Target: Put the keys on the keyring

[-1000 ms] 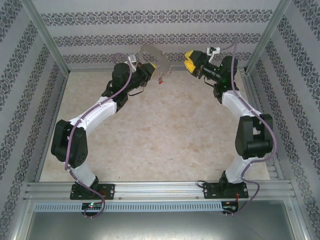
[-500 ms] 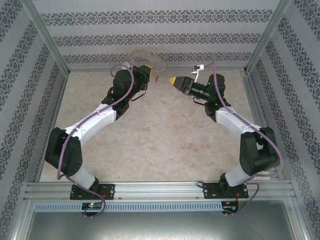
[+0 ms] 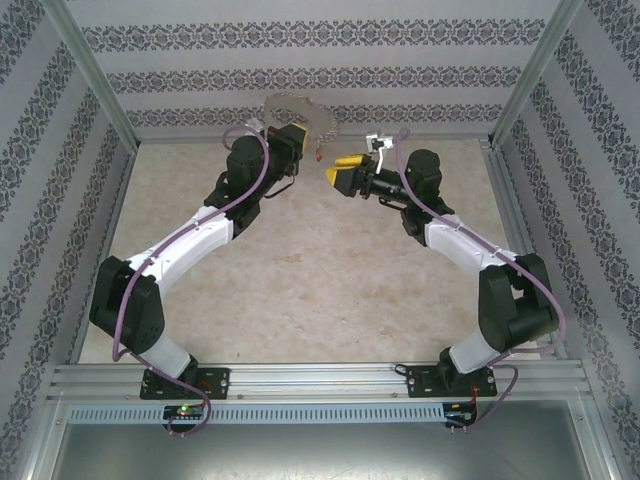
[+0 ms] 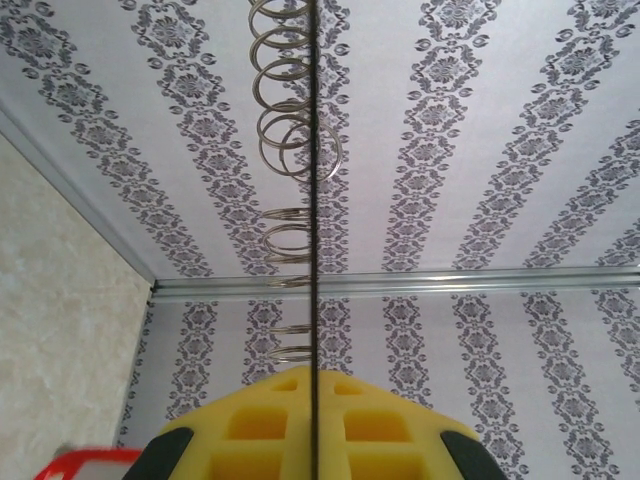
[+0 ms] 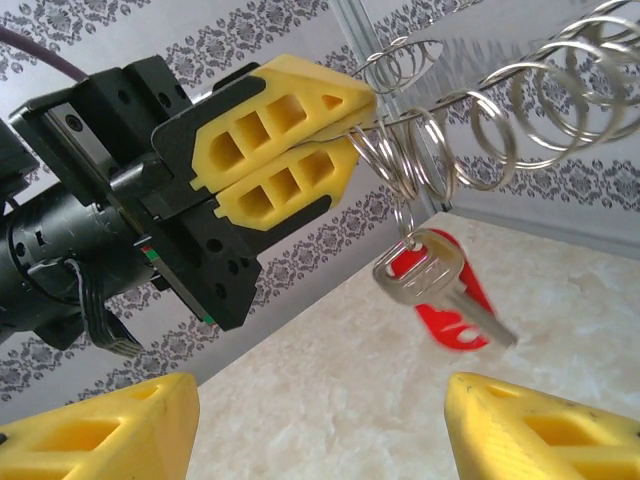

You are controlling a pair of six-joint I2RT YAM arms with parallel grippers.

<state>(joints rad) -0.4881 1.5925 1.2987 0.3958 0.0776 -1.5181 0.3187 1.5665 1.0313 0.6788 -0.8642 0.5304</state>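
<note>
While the left gripper point(image 5: 352, 122) pinches the keyring point(image 5: 500, 125) aloft, the red key point(image 5: 447, 322) dangles beneath it, just left of the right gripper point(image 3: 337, 173), whose jaws stand spread.

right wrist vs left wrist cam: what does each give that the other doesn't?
Right wrist: silvery key hanging under the keyring, right pincer open, facing it. Left wrist: keyring edge-on, a straight line running up from the yellow pads. Both: left pincer shut on the keyring, red key head, patterned wall.
</note>
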